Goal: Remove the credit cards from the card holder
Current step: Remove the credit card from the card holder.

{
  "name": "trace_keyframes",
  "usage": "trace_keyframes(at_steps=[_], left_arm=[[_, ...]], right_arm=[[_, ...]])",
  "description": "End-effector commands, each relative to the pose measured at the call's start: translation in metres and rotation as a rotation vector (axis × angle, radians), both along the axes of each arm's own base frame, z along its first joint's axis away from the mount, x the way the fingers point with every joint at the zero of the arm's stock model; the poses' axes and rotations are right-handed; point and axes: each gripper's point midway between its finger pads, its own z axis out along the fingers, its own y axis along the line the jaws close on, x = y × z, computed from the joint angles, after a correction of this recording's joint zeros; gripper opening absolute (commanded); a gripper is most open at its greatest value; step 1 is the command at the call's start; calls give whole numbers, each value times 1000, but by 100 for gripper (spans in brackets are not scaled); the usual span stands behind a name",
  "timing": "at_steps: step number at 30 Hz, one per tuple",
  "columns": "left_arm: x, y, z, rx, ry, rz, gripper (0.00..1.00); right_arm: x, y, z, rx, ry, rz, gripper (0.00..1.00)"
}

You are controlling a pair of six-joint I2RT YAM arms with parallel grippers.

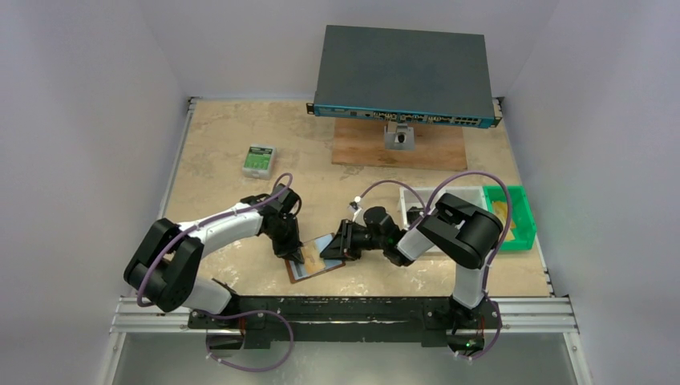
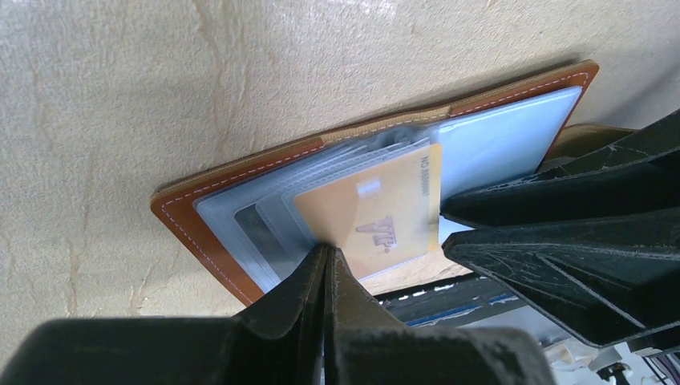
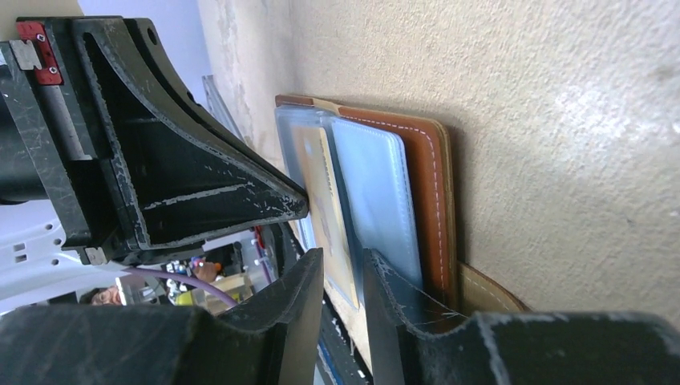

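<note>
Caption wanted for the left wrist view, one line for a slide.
Left gripper presses on orange card in open brown leather card holder; right gripper is part open at the card's other edge.

One card holder (image 2: pixel 192 220), seemingly two cards (image 2: pixel 369 216)

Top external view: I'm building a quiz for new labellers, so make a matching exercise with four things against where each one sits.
Things:
1. card holder
2. green-and-white box
3. green bin
4. network switch

Places:
A. far centre, raised up
B. right edge, mid-depth
C. near centre, lying open
D. left half, mid-depth, lying flat

Pairs: 1-C; 2-D; 3-B; 4-A
</note>
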Motion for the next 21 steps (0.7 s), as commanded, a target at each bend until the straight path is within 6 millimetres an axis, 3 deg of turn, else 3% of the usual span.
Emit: trace_keyframes(at_steps=[1, 21], left_arm=[[-2, 23, -21, 134, -2, -13, 0], [-1, 21, -22, 126, 3, -16, 0]], right_arm=[[0, 0, -14, -47, -2, 13, 26], [-6, 6, -21, -43, 22, 44, 15]])
